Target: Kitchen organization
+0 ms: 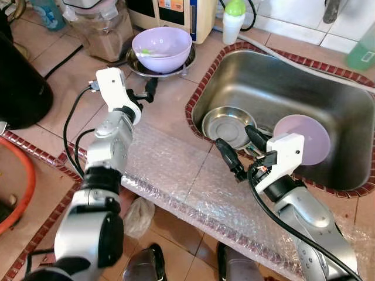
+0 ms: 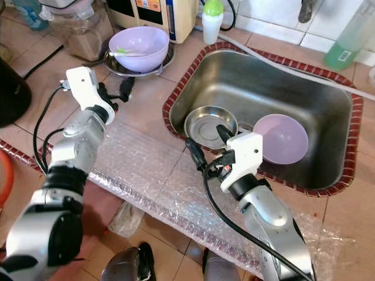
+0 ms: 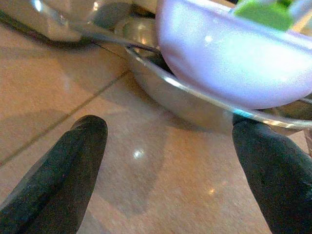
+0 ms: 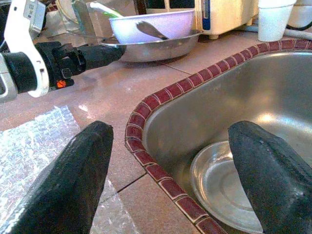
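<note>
A lilac bowl (image 1: 162, 48) with a green-handled utensil in it sits on a shallow steel dish (image 1: 136, 66) at the back of the tiled counter. My left gripper (image 1: 146, 92) is open just in front of that dish; one fingertip (image 3: 253, 131) is at the dish's rim. In the steel sink (image 1: 293, 76) lie a steel plate (image 1: 225, 124) and a lilac bowl (image 1: 310, 137) leaning on the wall. My right gripper (image 1: 233, 136) hangs open over the sink's near-left rim, beside the steel plate, holding nothing.
Bubble wrap (image 1: 170, 170) covers the counter's front edge. A white bottle with a green cap (image 1: 233, 20), a beige appliance (image 1: 181, 12) and a jar (image 1: 105, 29) line the back. A black pot (image 1: 20, 88) and an orange hose are at the left. Dark shoes (image 1: 146, 263) show on the floor below.
</note>
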Tool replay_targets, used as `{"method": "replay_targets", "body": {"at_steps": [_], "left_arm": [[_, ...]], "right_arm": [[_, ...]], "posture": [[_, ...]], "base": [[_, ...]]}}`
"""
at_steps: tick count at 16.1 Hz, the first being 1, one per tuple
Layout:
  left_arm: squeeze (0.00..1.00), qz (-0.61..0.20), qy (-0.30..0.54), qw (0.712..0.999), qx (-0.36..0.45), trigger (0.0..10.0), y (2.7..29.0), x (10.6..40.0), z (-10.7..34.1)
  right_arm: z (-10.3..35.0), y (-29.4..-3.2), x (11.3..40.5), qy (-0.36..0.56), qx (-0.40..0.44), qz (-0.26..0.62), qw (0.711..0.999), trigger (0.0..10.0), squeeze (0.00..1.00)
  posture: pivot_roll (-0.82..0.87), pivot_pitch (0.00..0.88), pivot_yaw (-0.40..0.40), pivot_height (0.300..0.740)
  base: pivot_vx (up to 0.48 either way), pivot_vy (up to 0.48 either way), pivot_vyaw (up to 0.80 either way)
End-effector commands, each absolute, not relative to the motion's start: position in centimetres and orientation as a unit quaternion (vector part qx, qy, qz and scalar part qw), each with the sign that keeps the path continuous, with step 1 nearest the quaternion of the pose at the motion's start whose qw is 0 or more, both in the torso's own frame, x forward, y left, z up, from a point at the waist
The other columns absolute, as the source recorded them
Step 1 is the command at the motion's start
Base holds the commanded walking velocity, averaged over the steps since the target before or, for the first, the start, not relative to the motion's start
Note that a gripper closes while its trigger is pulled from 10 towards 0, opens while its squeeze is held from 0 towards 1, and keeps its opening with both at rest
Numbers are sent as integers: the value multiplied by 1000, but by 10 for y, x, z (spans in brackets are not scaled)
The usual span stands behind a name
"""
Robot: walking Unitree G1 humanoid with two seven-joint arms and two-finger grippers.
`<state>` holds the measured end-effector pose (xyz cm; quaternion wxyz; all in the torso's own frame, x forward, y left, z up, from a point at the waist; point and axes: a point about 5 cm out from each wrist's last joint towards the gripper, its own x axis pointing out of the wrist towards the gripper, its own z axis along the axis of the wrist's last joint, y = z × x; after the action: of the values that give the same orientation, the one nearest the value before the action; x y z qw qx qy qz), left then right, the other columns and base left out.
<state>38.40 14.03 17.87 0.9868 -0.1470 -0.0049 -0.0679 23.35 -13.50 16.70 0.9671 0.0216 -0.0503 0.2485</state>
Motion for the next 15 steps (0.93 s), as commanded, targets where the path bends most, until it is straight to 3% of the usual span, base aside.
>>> {"method": "replay_targets", "body": {"at_steps": [1,5,12,15], "left_arm": [[75,-58,-1,987,-148,10000,144,380,176],[0,-43,17,989,-137,10000,145,371,162],[0,7,5,987,-158,10000,151,349,155],[0,23,-7,985,-171,10000,154,354,161]], "right_arm": [[163,-134,234,-38,19,258,965,10000,0],[163,-133,235,-37,12,265,964,10000,0],[164,-135,239,-42,6,272,961,10000,0],[165,-134,242,-44,4,275,960,10000,0]], "posture": [[-217,221,70,740],[-217,221,70,740],[-208,211,60,740],[-200,208,50,740]], "base": [[0,0,0],[0,0,0],[0,0,0],[0,0,0]]}}
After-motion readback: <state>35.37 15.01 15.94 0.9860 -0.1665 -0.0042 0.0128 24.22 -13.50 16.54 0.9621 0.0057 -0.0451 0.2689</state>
